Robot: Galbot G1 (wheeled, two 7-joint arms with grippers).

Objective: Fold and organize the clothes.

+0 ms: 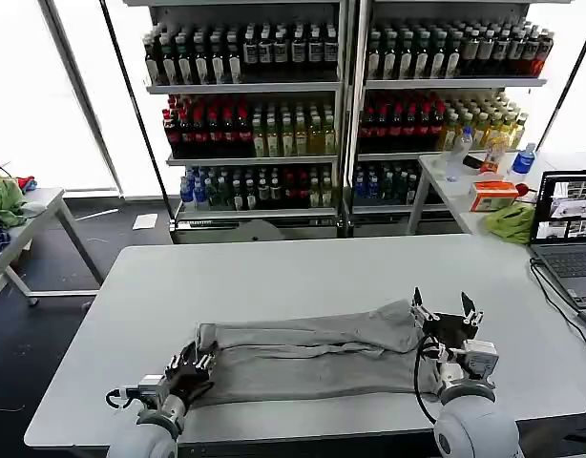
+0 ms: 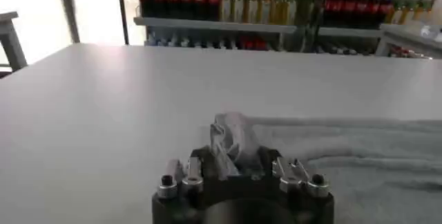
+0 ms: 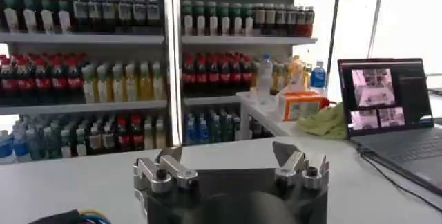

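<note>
Left gripper (image 1: pixel 191 367) pinching my grey trousers' corner on the table (image 1: pixel 274 272) from the head, cloth bunched between its fingers (image 2: pixel 231 156) at its wrist, right gripper (image 3: pixel 231 166) spread wide, raised over the tabletop.

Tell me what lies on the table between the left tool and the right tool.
In the head view, the folded grey trousers span the stretch on the table between the left tool, shut on their end, and the open right tool.

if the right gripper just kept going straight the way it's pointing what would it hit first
Probably nothing on the table: the open right gripper points across bare tabletop toward the drink shelves, though depth is hard to judge. The laptop sits off to its side.
</note>
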